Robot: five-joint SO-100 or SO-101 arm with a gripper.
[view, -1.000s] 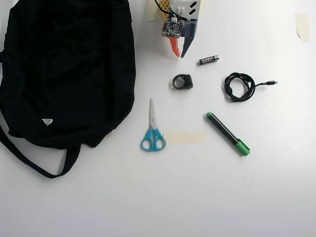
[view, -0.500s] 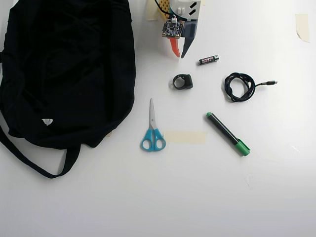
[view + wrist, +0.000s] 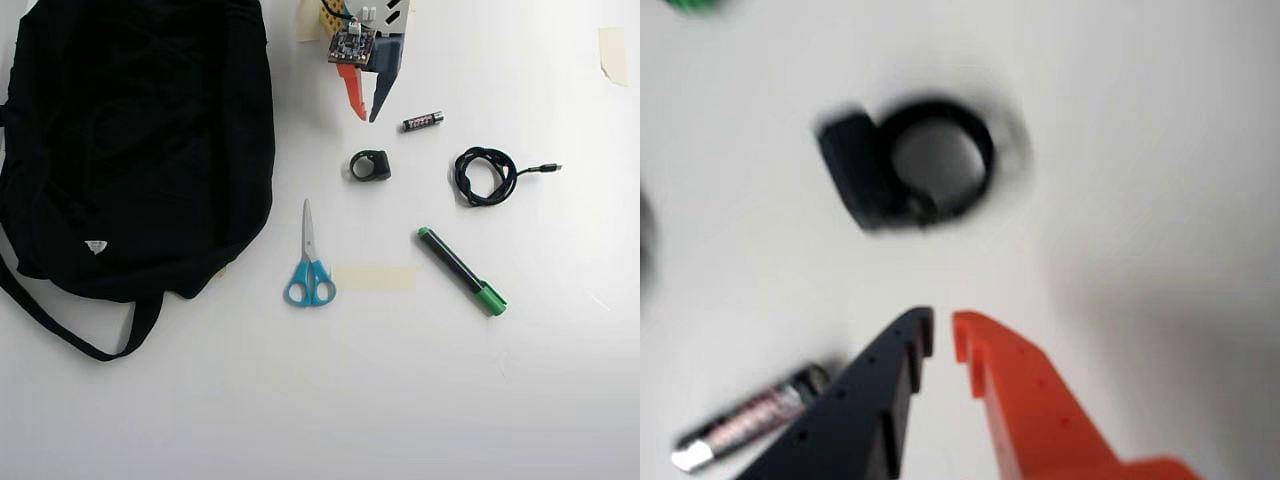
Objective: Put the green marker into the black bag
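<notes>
Gripper [image 3: 366, 116] with one orange and one dark blue finger sits at the top centre of the overhead view, tips nearly together with a thin gap, holding nothing; the wrist view [image 3: 941, 333] shows the same narrow slit. Left to right in the overhead view: large soft black fabric bag [image 3: 130, 140] fills the upper left, small white tag on it, thin strap looping out at the bottom left; inside not visible. Blue-handled scissors [image 3: 309, 262] lie right of the bag, apart from it. Strip of beige tape [image 3: 373, 278] just right of the scissors. Small black ring-shaped clip [image 3: 370, 165] below the gripper, blurred in wrist view. Small black AAA battery [image 3: 423, 121] right of the gripper. Slim black-barrelled green marker [image 3: 461, 270] lies diagonally on the white table [image 3: 400, 400], well apart from the bag. Coiled black cable [image 3: 487, 175] above it.
</notes>
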